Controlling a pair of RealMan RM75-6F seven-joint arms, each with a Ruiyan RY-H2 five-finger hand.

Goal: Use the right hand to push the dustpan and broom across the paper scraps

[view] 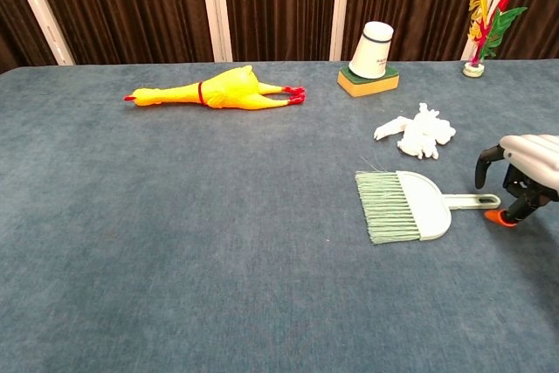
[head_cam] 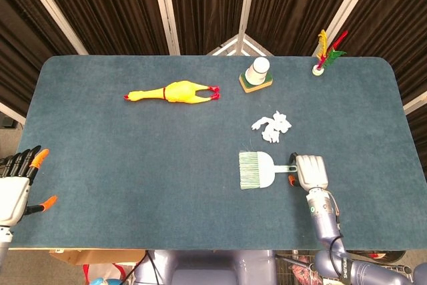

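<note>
The pale green dustpan with its broom (head_cam: 257,169) (view: 406,205) lies flat on the blue table, bristles to the left and handle (view: 476,202) pointing right. White paper scraps (head_cam: 271,127) (view: 417,135) lie in a small heap just behind it. My right hand (head_cam: 311,172) (view: 524,172) hovers palm down at the handle's end. A dark finger sits behind the handle tip and the orange thumb tip just in front of it, with nothing gripped. My left hand (head_cam: 15,181) hovers at the table's front left corner with its fingers spread, holding nothing.
A yellow rubber chicken (head_cam: 173,91) (view: 214,92) lies at the back left. A white cup on a yellow-green sponge (head_cam: 256,75) (view: 370,62) stands at the back middle. A feathered shuttlecock (head_cam: 324,58) (view: 485,25) stands at the back right.
</note>
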